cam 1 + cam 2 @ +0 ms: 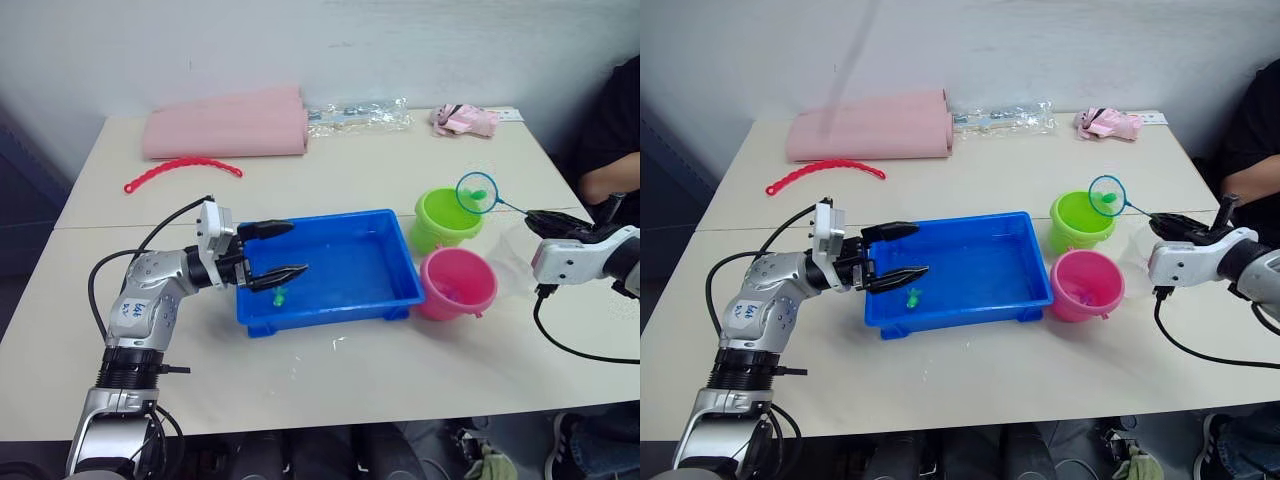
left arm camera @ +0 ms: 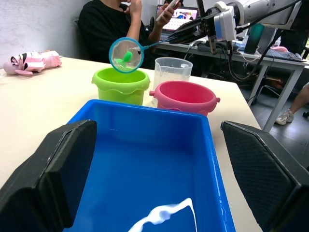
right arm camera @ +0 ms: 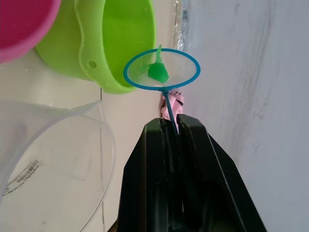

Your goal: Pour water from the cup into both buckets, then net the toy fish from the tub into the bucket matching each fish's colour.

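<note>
The blue tub (image 1: 395, 250) sits mid-table holding water and a small green toy fish (image 1: 281, 295) near its left end. My left gripper (image 1: 297, 248) is open over that left end, well above the fish. The lime green bucket (image 1: 440, 225) and pink bucket (image 1: 457, 283) stand side by side right of the tub. My right gripper (image 1: 537, 218) is shut on the thin handle of the net (image 1: 477, 192). The net's hoop hangs above the green bucket's far right rim with a green fish (image 3: 158, 72) in its mesh. The clear cup (image 2: 172, 72) stands right of the buckets, under my right gripper.
A rolled pink mat (image 1: 228, 125), a red beaded strip (image 1: 183, 170), a clear plastic bag (image 1: 358, 115) and a pink cloth bundle (image 1: 464, 120) lie along the table's back. A person (image 1: 612, 150) sits at the right edge.
</note>
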{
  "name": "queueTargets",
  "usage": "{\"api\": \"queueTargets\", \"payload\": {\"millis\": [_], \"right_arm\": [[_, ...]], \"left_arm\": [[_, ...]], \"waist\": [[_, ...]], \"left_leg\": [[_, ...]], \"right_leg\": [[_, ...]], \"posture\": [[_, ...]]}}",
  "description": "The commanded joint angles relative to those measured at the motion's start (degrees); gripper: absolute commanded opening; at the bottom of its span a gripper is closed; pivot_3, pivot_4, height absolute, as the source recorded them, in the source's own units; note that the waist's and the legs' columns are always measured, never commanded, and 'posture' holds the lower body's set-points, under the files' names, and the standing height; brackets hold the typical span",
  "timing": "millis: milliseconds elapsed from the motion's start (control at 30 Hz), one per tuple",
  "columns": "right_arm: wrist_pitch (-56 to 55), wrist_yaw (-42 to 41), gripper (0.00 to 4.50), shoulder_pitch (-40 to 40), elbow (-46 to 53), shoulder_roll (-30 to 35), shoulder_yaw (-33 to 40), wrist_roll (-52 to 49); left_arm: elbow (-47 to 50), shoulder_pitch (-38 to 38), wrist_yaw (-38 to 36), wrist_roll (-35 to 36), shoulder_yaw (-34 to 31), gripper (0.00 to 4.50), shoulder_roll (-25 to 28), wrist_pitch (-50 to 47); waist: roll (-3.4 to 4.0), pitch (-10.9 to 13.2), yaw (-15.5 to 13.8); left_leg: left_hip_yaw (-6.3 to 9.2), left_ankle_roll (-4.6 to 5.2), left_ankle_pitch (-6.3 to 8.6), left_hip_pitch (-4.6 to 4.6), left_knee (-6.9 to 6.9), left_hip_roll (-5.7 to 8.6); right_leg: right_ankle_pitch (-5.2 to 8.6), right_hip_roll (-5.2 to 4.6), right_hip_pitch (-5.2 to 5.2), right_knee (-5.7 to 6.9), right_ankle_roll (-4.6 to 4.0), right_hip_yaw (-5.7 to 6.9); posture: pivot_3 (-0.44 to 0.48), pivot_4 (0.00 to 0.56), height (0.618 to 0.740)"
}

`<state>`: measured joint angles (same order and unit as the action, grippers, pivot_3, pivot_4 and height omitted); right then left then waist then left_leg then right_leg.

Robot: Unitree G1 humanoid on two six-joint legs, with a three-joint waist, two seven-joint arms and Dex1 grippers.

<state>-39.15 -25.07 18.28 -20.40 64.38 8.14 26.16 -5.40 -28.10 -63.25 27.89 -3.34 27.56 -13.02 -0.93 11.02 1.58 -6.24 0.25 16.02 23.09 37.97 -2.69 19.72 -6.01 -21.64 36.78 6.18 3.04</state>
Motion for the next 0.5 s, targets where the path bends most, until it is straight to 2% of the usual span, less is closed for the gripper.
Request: {"api": "queueTargets", "payload": {"millis": [33, 233, 300, 400, 500], "right_arm": [[-2.32, 4.39, 0.0, 1.69, -1.42, 2.09, -0.7, 3.08], [-2.69, 6.24, 0.0, 4.1, -1.97, 2.29, -2.78, 4.21], [-2.68, 7.63, 0.0, 4.63, -1.57, 3.35, -3.7, 7.34], [-2.2, 4.82, 0.0, 4.87, -2.07, 2.96, -4.46, 4.43], [-3.6, 7.01, 0.0, 5.14, -1.84, 3.2, -4.52, 5.08]], "left_arm": [[1.15, -0.33, -0.39, 0.64, -0.58, 4.48, 0.44, 0.52], [1.26, -0.42, -1.02, 0.84, -0.91, 4.48, 1.13, 0.25], [1.11, -0.62, -1.15, 0.85, -1.01, 4.48, 1.24, 0.28], [1.05, -0.68, -1.16, 0.83, -1.06, 4.48, 1.25, 0.39], [1.06, -0.7, -1.25, 0.96, -1.14, 4.48, 1.34, 0.34]], "waist": [[0.0, 0.0, -0.01], [0.0, 0.0, 0.01], [0.0, 0.0, 0.02], [0.0, 0.0, 0.01], [0.01, 0.0, -0.01]], "left_leg": [[0.0, 0.0, 0.0, 0.0, 0.0, -0.01], [-0.01, -0.02, -0.01, -0.01, 0.01, 0.0], [-0.01, -0.03, -0.02, -0.01, 0.01, -0.02], [-0.01, -0.03, -0.02, -0.02, 0.01, -0.03], [-0.01, -0.03, -0.02, -0.01, 0.01, -0.01]], "right_leg": [[0.0, 0.01, 0.0, 0.0, 0.0, 0.0], [0.0, 0.01, 0.0, 0.02, 0.0, -0.02], [0.0, 0.03, 0.0, 0.03, 0.0, -0.02], [0.0, 0.04, -0.01, 0.03, 0.0, -0.04], [0.0, 0.04, 0.0, 0.02, 0.0, -0.04]], "posture": [[0.0, 0.15, 0.74], [0.0, 0.15, 0.74], [0.0, 0.15, 0.74], [0.0, 0.15, 0.74], [0.0, 0.15, 0.74]]}}
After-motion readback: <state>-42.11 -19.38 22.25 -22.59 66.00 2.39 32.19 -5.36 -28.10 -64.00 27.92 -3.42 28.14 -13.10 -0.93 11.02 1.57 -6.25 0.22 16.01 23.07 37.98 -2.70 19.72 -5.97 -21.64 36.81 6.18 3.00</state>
